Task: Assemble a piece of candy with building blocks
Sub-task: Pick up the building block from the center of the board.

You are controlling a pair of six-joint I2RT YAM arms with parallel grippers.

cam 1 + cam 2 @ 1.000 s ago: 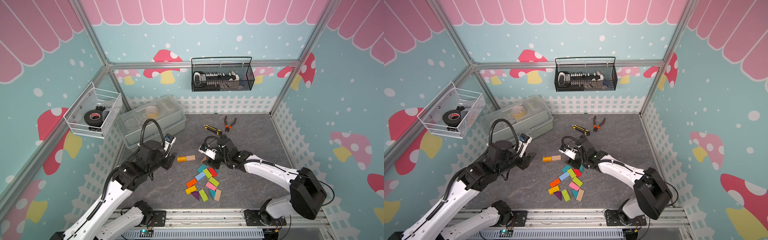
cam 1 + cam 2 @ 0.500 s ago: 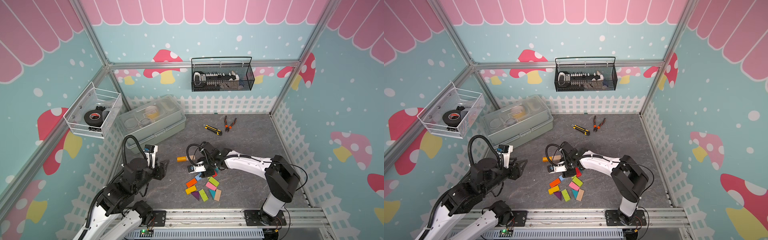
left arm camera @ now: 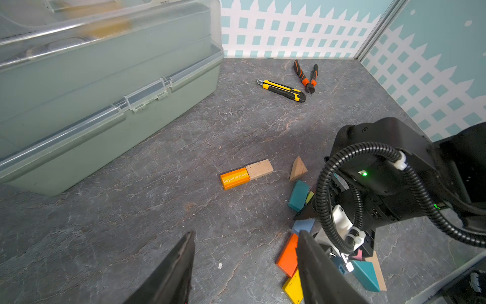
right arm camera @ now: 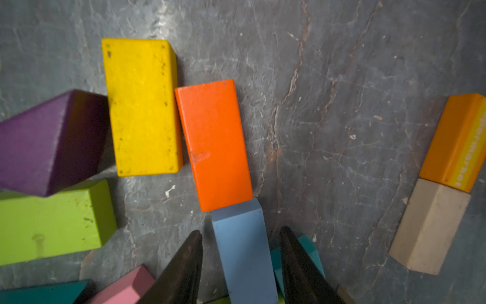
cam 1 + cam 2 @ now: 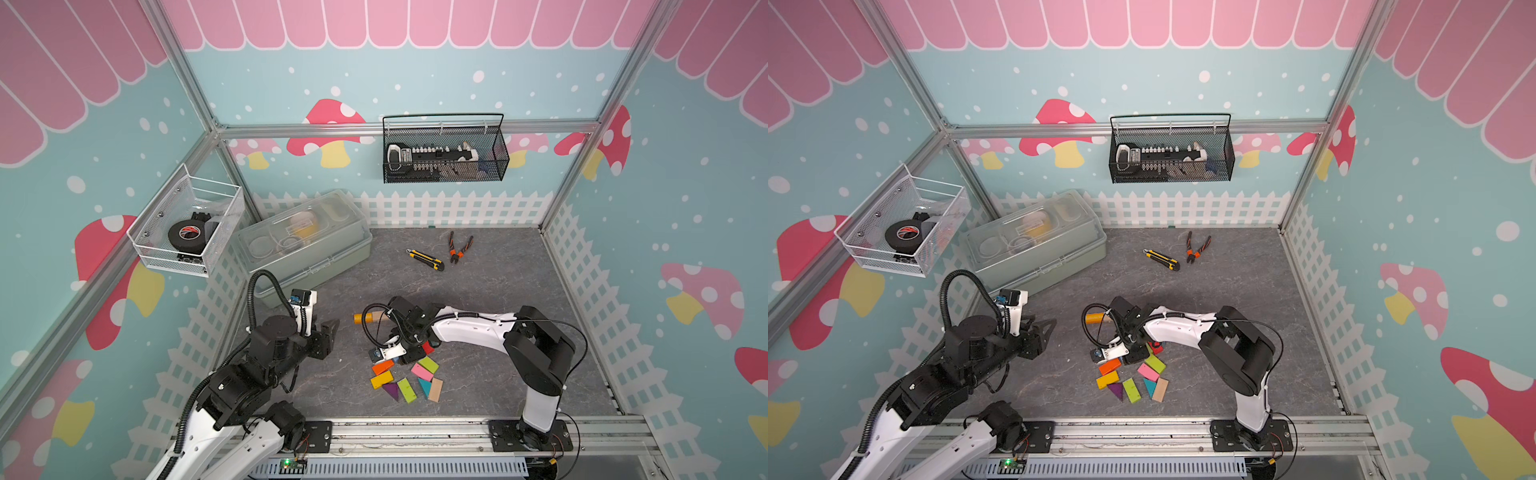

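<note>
Straddling a light-blue block (image 4: 243, 252) — right gripper (image 4: 239, 265), wrist view only

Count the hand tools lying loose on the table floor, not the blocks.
2: the yellow-black utility knife and the orange-handled pliers, side by side near the back fence. Others may be hidden inside the closed plastic box.

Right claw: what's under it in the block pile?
The right claw straddles a light blue block that butts against the orange block. A teal block lies beside one finger. Whether the fingers touch the blue block is unclear; the arm hides this in both top views.
</note>
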